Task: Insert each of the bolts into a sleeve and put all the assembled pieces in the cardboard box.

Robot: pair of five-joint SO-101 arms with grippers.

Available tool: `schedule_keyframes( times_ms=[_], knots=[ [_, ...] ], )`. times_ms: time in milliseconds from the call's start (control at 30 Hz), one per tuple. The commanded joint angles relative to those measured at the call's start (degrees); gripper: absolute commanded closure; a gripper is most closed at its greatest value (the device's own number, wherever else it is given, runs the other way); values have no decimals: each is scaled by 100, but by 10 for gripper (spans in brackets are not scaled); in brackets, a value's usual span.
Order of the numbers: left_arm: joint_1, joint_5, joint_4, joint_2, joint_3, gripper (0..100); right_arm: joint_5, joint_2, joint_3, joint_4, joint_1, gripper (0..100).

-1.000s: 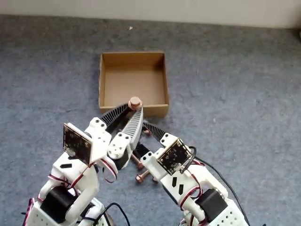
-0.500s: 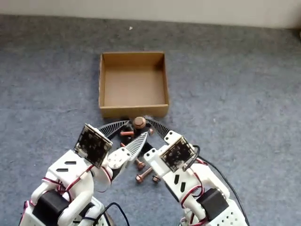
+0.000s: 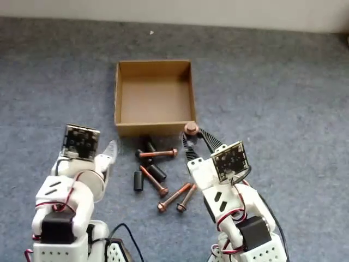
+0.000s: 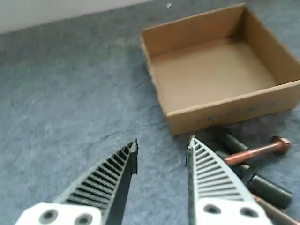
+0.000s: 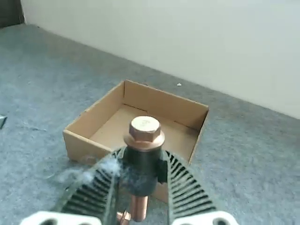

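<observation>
One bolt (image 5: 146,129), seated in its dark sleeve (image 5: 140,174), is now sitting pinched upright in the right claw (image 3: 192,134). It has passed over from the left claw (image 4: 161,149), which is pulling back with its fingers spread. The cardboard box (image 3: 118,93) is lying just ahead of the right claw, so dropping the piece in looks next. Other bolts (image 3: 157,154) and spare sleeves (image 3: 138,181) are waiting between the claws.

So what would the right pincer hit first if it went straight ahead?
Whether it would hit the cardboard box can't be told: the right pincer, shut on a sleeved bolt, points toward its near wall by a corner. Its height is unclear, so it might or might not clear the rim.
</observation>
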Motion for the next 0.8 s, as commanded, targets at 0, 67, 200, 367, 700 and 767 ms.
schedule_keyframes(
  times_ms=[0, 67, 200, 367, 700, 767],
  knots=[
    [-945, -70, -97, 13, 488, 811, -35, 470, -435, 31, 101, 993],
    [-1200, -70, -290, 13, 796, 810, -44, 1112, -884, 31, 101, 993],
    [-1490, -70, -774, 13, 1411, 808, -44, 2791, -2026, 22, 92, 993],
    [-1499, -70, -1099, 13, 1895, 807, -44, 4673, -3521, -251, 84, 993],
    [-1473, -70, -1125, 13, 1912, 807, -44, 7574, -4813, -1991, 101, 993],
    [-1481, -70, -1125, 13, 1912, 807, -44, 8092, -4910, -2273, 101, 993]
  ],
)
